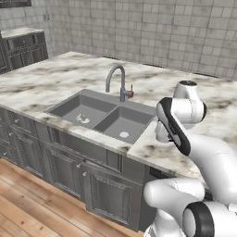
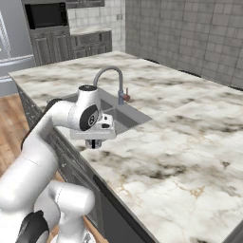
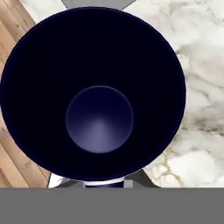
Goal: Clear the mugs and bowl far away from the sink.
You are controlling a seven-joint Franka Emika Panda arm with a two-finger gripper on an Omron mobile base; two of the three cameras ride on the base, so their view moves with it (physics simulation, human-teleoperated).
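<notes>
Mug (image 3: 99, 94) gripped in tool (image 2: 93, 144), over marble counter (image 2: 180, 142) beside sink (image 1: 104, 115).

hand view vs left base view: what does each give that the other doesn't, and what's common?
Hand view: a look straight down into a mug, dark navy inside, close to the lens. Left base view: the two-basin sink, its arched tap, the grey cabinets below and the tiled wall. Both: the marble counter and the wood floor.
</notes>
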